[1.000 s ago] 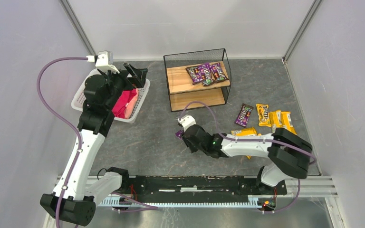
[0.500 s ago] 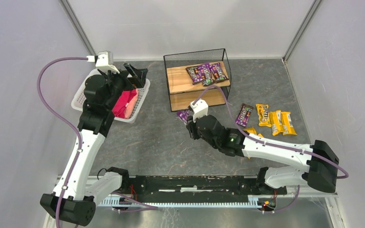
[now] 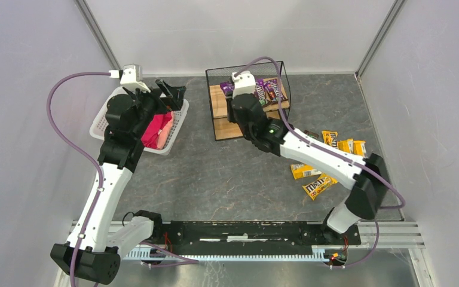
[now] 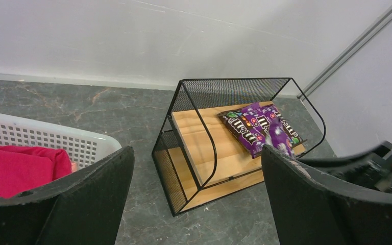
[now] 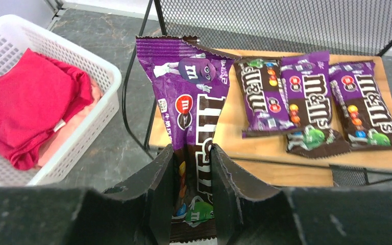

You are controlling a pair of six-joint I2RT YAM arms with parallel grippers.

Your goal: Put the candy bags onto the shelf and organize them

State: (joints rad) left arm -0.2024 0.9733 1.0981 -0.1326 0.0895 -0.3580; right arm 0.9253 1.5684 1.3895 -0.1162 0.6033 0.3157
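A purple M&M's bag (image 5: 199, 102) is pinched by its lower end between the two fingers of the right end effector (image 5: 191, 173), which is closed on it, and the packet stretches away from the jaws with its printed face to the wrist camera. From above, this bag sits over the left end of the top board of the shelf (image 5: 235, 122); whether it touches the wood cannot be told. Three more purple M&M's bags (image 5: 306, 97) lie flat side by side on the right part of that same board, edges overlapping a little. The lower board shows bare wood where it is visible. The shelf stands near the middle of the far edge of the desk (image 3: 185, 179). Several yellow M&M's bags (image 3: 346, 146) lie loose on the desk toward its right edge, two of them nearer the front. A white plastic lattice basket (image 3: 104, 116) holding a red cloth (image 3: 155, 128) sits toward the far left corner. The left end effector (image 3: 172, 94) hangs above the basket's far end, its fingers spread wide with nothing between them.
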